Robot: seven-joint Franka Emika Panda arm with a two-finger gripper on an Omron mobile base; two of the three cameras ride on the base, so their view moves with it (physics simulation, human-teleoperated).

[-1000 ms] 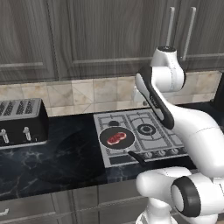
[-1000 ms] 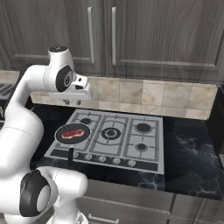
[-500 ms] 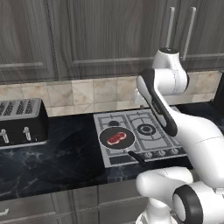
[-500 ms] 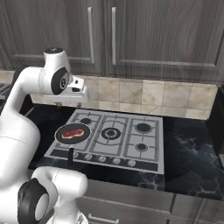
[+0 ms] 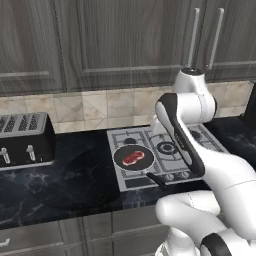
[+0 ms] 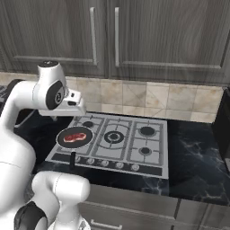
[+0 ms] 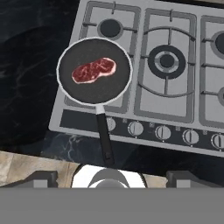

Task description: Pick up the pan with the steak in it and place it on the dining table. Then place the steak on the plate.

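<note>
**Pan and steak on the stove, arm raised above**

One round, shallow black pan, thin pale rim, matte inner surface, sits on the front-left burner of a grey metal stove. Its straight black handle reaches out over the knob row and past the stove's front edge. One flat red steak with whitish marbling lies near the pan's middle. The stove is set into a glossy black counter with white veins. One dark toaster stands well to the left. Dark wood-grain cabinets hang over a beige tiled backsplash. The gripper is high above the pan; its fingers are spread.
</note>
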